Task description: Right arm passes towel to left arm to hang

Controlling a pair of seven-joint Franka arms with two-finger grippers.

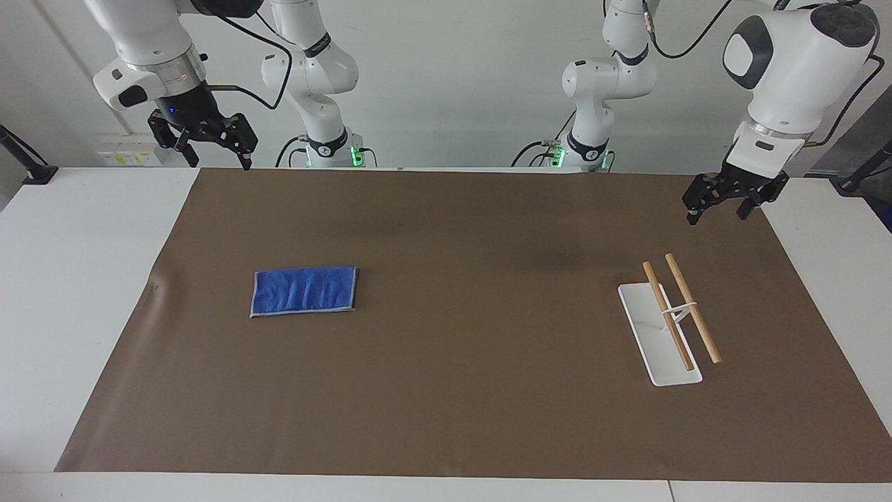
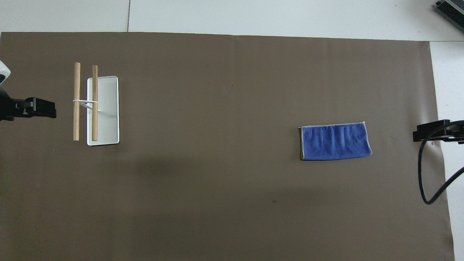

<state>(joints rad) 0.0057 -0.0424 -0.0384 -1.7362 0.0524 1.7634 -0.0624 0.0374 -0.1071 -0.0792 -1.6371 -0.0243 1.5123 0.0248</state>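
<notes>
The towel (image 1: 304,291) (image 2: 335,141) is a small bright-blue cloth with a pale edge, lying flat on the brown mat toward the right arm's end of the table. My right gripper (image 1: 217,159) (image 2: 429,132) hangs open in the air over the mat's edge at that end, apart from the towel, with nothing in it. Over the mat's edge at the left arm's end, my left gripper (image 1: 718,213) (image 2: 41,108) also hangs open and empty beside the rack. Both arms wait.
A white tray (image 1: 644,314) (image 2: 108,108) carrying two wooden rods (image 1: 691,308) (image 2: 76,101) on a thin white stand sits toward the left arm's end. The brown mat (image 1: 474,362) (image 2: 217,174) covers most of the white table.
</notes>
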